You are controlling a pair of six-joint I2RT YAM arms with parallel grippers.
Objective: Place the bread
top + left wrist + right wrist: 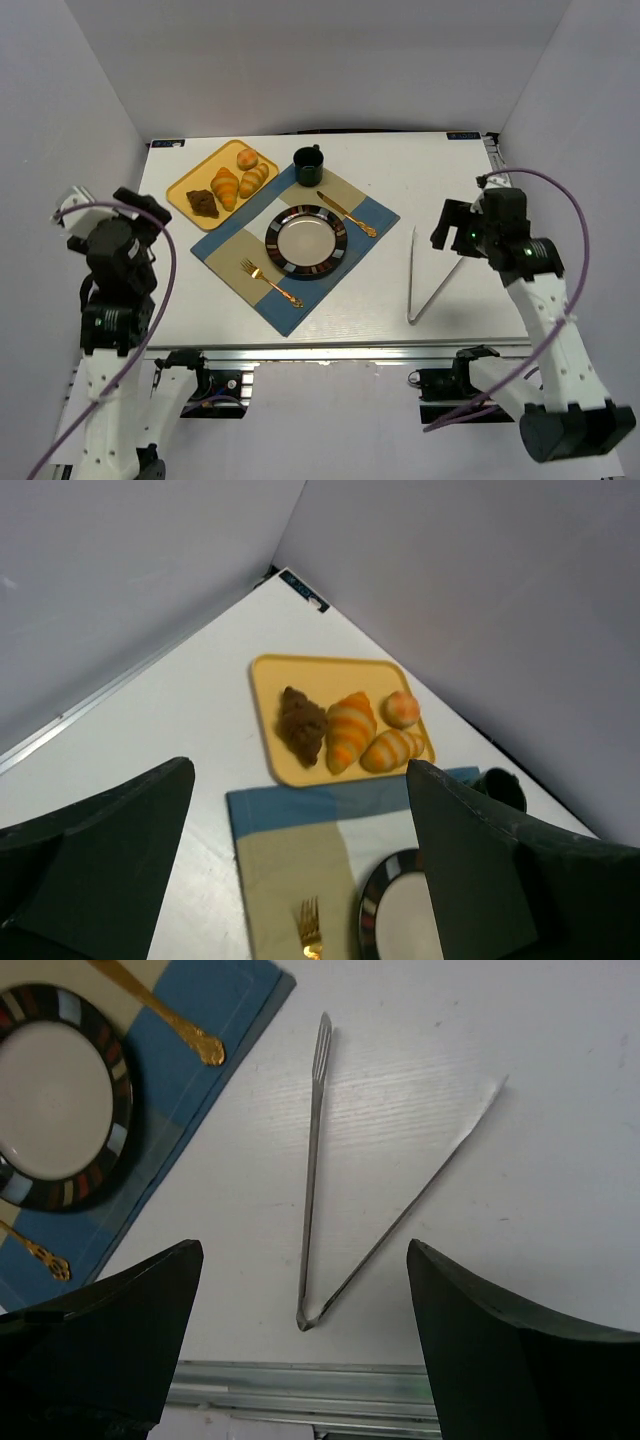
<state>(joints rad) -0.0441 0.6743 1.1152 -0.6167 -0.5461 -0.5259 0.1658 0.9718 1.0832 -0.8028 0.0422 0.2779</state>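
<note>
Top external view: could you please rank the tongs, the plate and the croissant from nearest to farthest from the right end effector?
1. Tongs, beside the right end effector, right side.
2. Plate, centre, on the placemat.
3. Croissant, far left, on the yellow tray.

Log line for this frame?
left gripper open, empty | right gripper open, empty | croissant on tray, untouched | plate bare | tongs on table

Soft, even light from above keeps the white table bright. The tongs cast only faint, short shadows. The top view is sharp. Close to each wrist lens, the left fingers and right fingers look dark and blurred.
</note>
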